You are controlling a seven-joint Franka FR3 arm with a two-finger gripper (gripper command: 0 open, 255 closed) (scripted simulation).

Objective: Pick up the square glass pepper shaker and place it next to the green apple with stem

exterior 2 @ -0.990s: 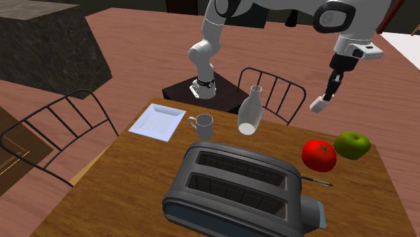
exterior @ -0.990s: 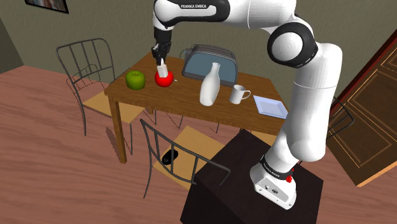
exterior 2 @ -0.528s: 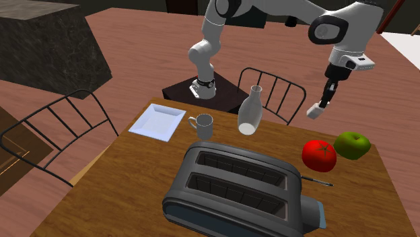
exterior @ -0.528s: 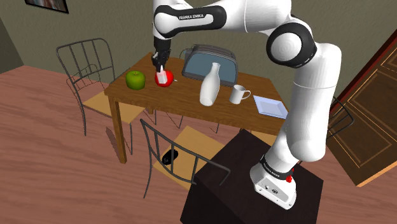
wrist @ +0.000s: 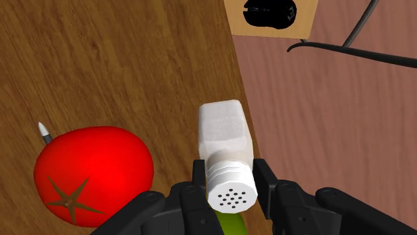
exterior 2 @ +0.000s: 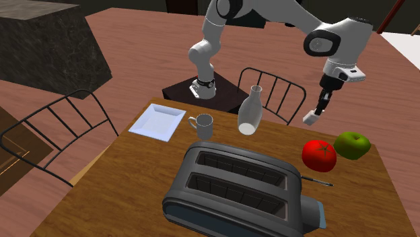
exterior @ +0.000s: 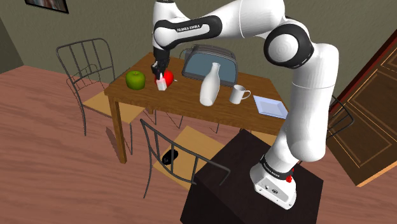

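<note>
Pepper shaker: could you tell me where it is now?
The shaker hangs clasped in the gripper above the table edge, toward the second exterior view's right, near the red tomato and green apple.

Bright, even light; faint soft shadow on floor (exterior: 51, 159).

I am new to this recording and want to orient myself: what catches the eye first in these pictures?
The black gripper clasps a white shaker with a perforated cap over the wooden table's edge, beside a bright red tomato. A green apple lies next to the tomato; a large grey toaster stands nearby.
</note>
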